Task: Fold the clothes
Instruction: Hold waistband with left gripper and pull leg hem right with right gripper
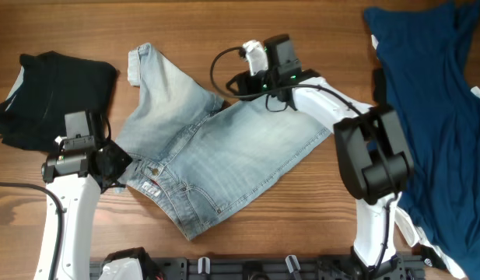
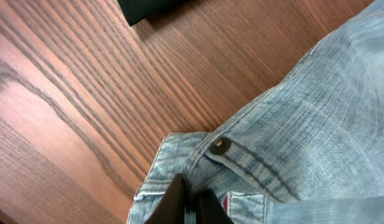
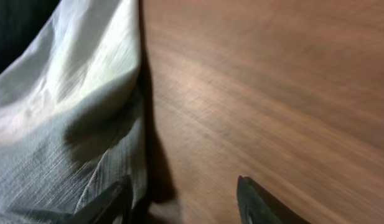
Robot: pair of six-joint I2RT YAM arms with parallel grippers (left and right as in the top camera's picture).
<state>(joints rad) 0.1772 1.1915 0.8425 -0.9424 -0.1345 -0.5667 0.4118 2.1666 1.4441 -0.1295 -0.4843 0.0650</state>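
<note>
The light-blue denim shorts (image 1: 216, 152) lie spread across the table's middle, waistband toward the front left. My left gripper (image 1: 115, 167) is shut on the waistband (image 2: 179, 168) near a metal rivet (image 2: 219, 145). My right gripper (image 1: 251, 74) is open at the shorts' far edge, one finger over the denim (image 3: 67, 112), the other over bare wood; the gripper also shows in the right wrist view (image 3: 182, 196). The black garment (image 1: 53, 89) lies at the far left. The navy garment (image 1: 434, 109) covers the right side.
The wooden table (image 1: 317, 202) shows bare in front of the shorts and between the shorts and the navy garment. A black rail with fixtures (image 1: 247, 268) runs along the front edge. A cable (image 1: 224, 66) loops beside my right wrist.
</note>
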